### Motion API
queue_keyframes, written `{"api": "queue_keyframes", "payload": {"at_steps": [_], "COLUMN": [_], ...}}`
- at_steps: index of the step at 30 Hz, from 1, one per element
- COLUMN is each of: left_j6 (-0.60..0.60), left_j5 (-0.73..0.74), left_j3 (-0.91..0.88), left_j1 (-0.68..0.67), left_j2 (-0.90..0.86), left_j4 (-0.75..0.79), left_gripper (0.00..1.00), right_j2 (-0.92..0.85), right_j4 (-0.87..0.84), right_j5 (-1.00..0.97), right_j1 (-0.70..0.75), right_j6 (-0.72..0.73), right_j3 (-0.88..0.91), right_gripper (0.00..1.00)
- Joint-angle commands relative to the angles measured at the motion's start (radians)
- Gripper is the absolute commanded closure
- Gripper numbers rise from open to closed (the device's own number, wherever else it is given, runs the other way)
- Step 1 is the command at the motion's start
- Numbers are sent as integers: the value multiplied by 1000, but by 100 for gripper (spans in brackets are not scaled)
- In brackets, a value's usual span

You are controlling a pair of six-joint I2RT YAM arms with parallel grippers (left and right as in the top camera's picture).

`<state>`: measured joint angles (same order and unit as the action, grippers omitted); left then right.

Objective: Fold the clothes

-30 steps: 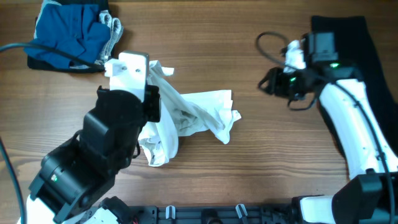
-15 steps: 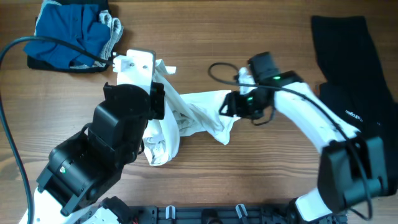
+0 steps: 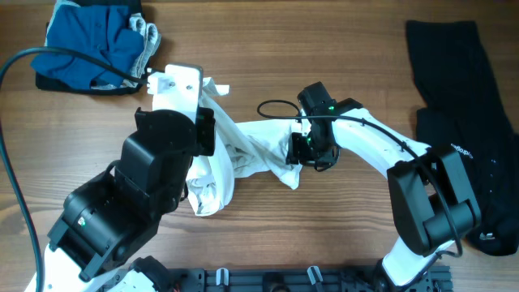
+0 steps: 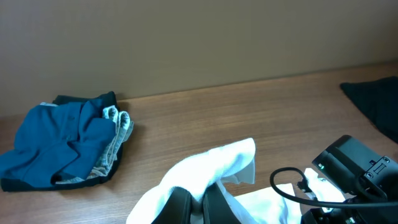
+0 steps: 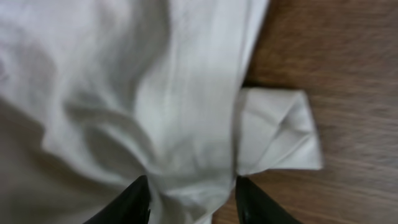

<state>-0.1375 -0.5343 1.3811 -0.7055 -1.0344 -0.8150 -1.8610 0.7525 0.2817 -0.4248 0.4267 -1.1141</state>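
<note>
The white T-shirt [image 3: 259, 142] lies crumpled at the table's middle, one part lifted at its left. My left gripper [image 4: 204, 199] is shut on a raised fold of the shirt [image 4: 214, 163]. The big black left arm [image 3: 150, 174] hides the fingertips from above. My right gripper [image 3: 302, 152] is down on the shirt's right edge. In the right wrist view it [image 5: 189, 193] stands open, its black fingers [image 5: 134, 200] on either side of a bunch of white cloth [image 5: 124, 93]. A small folded corner [image 5: 280, 134] lies on the wood beside it.
A pile of blue and grey clothes [image 3: 89, 45] sits at the back left; it shows in the left wrist view too [image 4: 62, 146]. A black garment [image 3: 454, 97] lies spread along the right side. A black cable [image 3: 16, 65] runs in from the left edge.
My right arm swung left from beside the black garment to the shirt's right edge, and its jaws have narrowed round the cloth. The left gripper keeps its hold and barely shifted.
</note>
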Motion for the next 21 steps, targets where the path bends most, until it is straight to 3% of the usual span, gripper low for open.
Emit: {"api": "queue_keyframes", "payload": {"at_steps": [1,2,4,13,21], "left_j6": [-13,-13,-13,-13,-13], "left_j5": [-25,-25,-25,-26,-36], "left_j3": [13,13,12,13,13], "left_j1": [3,3,3,4,3], "left_j2": [5,5,5,5,24], "left_j4": [10,10,10,10,10], "left_gripper": [96,96,96,96,96], "right_j2": [-35,-49,-76,-7,143], "right_j4": [-28,-31,-32,4,354], "right_j5": [-72,-73,-64,-39,-39], "right_j1": [-1,-1,-1,102,430], "right_j6": [27,29,30,33,-125], "right_j3": [27,28,28,-87,-379], "right_gripper": [62,68,95,96,96]}}
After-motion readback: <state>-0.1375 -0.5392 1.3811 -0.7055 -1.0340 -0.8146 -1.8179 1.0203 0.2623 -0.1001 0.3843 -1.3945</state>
